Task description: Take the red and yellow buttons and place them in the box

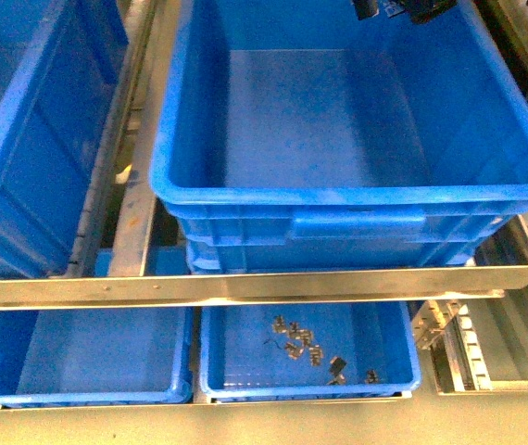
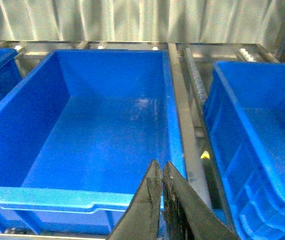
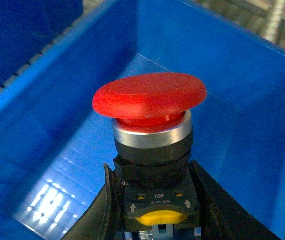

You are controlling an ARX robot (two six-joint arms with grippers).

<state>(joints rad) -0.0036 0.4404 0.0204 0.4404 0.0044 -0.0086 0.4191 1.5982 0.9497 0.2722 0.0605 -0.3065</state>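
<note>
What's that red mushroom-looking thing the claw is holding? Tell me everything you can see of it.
It is a red button: a wide, smooth, glossy mushroom cap that looks plastic, a shiny metal ring beneath, then a black collar and a dark block printed TOP with a yellow tab. The right gripper clamps the block between two dark fingers, cap pointing away from it. The button hangs inside the blue box, clear of its floor, touching nothing else.
</note>
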